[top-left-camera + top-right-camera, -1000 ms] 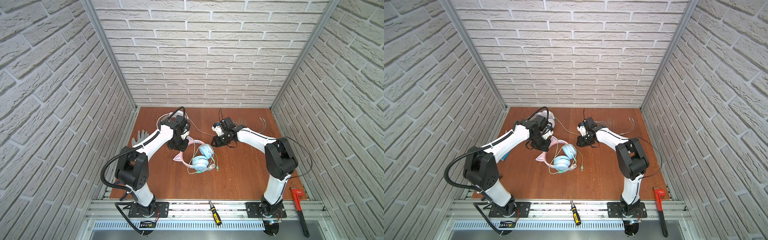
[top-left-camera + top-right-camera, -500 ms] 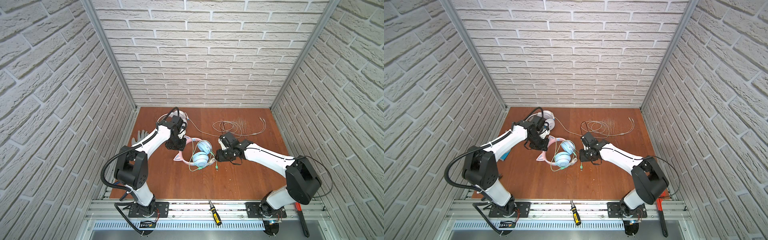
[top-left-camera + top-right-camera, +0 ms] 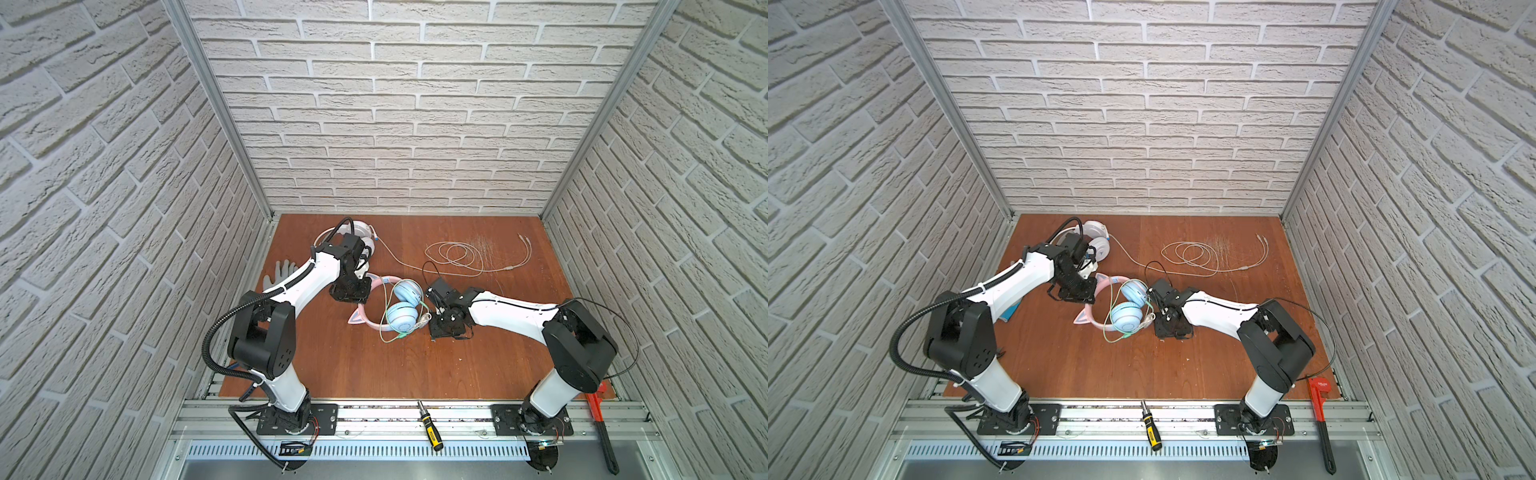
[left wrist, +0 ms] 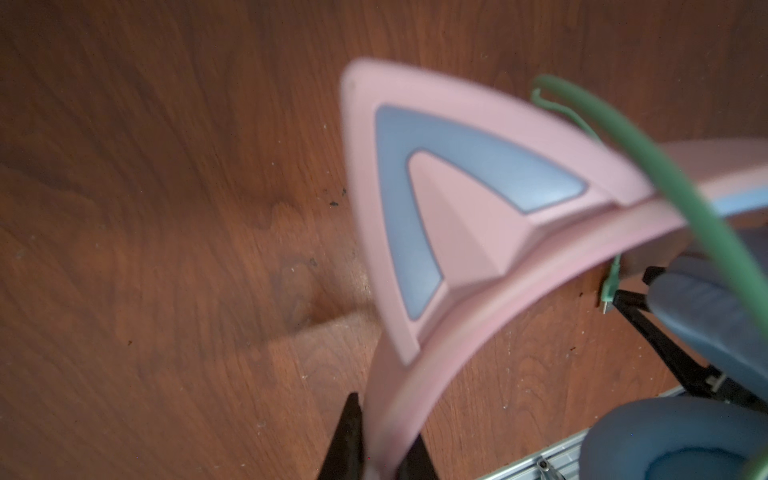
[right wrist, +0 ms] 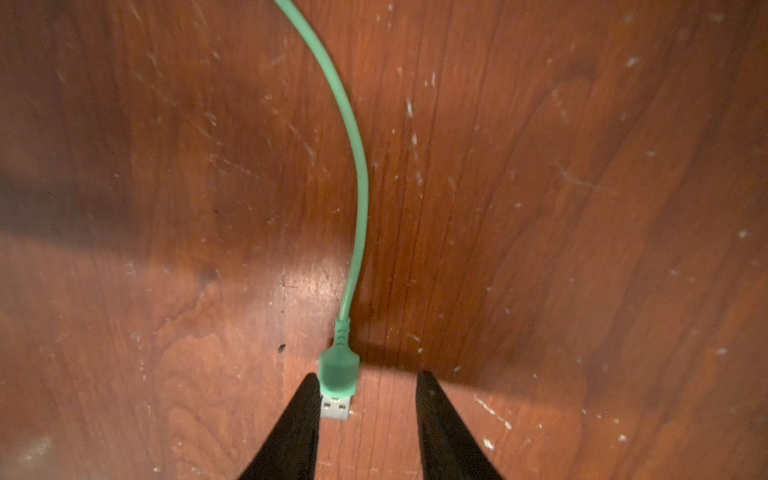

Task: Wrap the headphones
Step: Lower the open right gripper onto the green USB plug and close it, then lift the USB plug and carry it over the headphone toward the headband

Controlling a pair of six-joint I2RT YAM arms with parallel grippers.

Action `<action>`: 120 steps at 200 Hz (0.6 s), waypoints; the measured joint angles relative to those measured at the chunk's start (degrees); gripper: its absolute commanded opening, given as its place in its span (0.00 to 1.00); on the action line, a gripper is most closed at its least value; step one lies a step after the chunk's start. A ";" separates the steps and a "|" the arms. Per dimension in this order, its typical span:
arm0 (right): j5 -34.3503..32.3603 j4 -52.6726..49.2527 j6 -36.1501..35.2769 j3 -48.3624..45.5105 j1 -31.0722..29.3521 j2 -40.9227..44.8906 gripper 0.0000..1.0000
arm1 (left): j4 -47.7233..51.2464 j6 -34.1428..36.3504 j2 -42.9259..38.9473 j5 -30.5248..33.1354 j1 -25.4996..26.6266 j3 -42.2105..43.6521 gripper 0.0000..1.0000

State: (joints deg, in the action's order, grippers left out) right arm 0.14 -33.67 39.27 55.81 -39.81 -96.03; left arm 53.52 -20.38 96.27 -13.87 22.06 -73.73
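Note:
The pink-banded headphones (image 3: 370,322) with cat ears and light-blue cups (image 3: 401,318) lie at mid-table in both top views (image 3: 1096,322). My left gripper (image 4: 384,453) is shut on the pink band (image 4: 478,332) beside a cat ear (image 4: 419,199). The green cable (image 5: 357,166) loops around the cups and ends in a USB plug (image 5: 338,376). That plug lies between the fingers of my open right gripper (image 5: 368,376), against one finger. The white headphones (image 3: 361,232) sit at the back left, behind the left arm. Their white cable (image 3: 457,257) is coiled at the back.
A grey glove (image 3: 282,272) lies by the left wall. A screwdriver (image 3: 430,428) and a red wrench (image 3: 600,419) rest on the front rail. The right gripper (image 3: 442,328) stands just right of the blue cups, near the table (image 3: 374,365).
The right arm swung from the back by the white cable forward to the green plug, its jaws now a little narrower. The left gripper kept hold of the pink band, which shifted slightly.

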 measured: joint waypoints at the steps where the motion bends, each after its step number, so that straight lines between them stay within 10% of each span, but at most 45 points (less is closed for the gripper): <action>1: -0.02 0.00 0.00 0.00 -0.02 -0.02 0.40 | -0.02 -0.02 0.00 -0.02 0.00 0.00 0.00; 120: -1.99 -2.71 0.15 2.84 -2.27 -3.45 0.19 | -0.90 -1.53 0.04 -0.07 -0.81 0.98 0.00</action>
State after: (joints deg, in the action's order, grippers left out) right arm -1.85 -36.38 39.42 58.65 -42.09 -99.48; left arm 52.62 -21.91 96.31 -13.93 21.26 -72.75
